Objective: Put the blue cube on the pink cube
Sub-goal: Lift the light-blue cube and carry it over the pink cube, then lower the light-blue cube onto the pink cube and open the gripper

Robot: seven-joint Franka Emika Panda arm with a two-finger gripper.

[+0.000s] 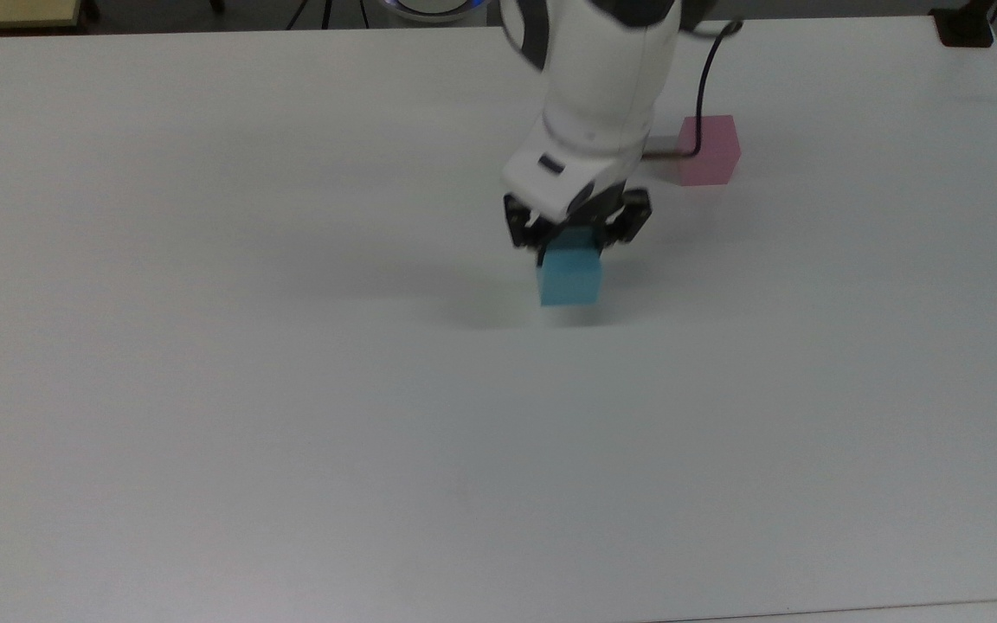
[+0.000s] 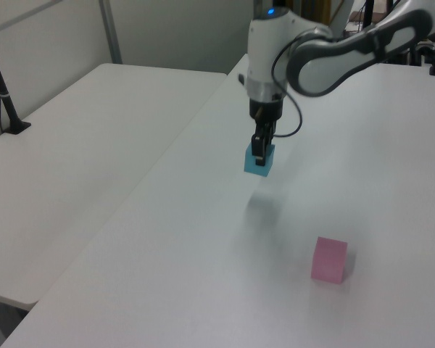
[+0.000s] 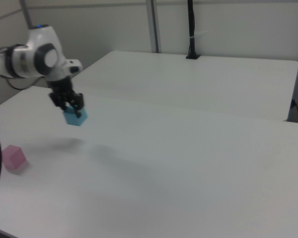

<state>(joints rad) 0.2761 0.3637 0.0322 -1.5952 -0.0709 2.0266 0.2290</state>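
The blue cube [image 1: 570, 278] [image 2: 258, 160] [image 3: 75, 117] hangs in the air above the white table [image 1: 291, 389], casting a shadow on it, with my gripper [image 1: 575, 242] [image 2: 260, 148] [image 3: 71, 107] shut on its top part. The pink cube [image 1: 709, 150] [image 2: 328, 259] [image 3: 13, 157] rests on the table, up and to the right of the gripper in the top view, partly behind the arm's black cable [image 1: 703, 95]. In the left view the pink cube lies lower right of the held cube.
A second white table [image 2: 80, 138] [image 3: 198, 79] adjoins this one. A black post [image 2: 3, 98] [image 3: 191, 29] stands on that second table. A black object [image 1: 966, 26] sits at the top view's upper right corner.
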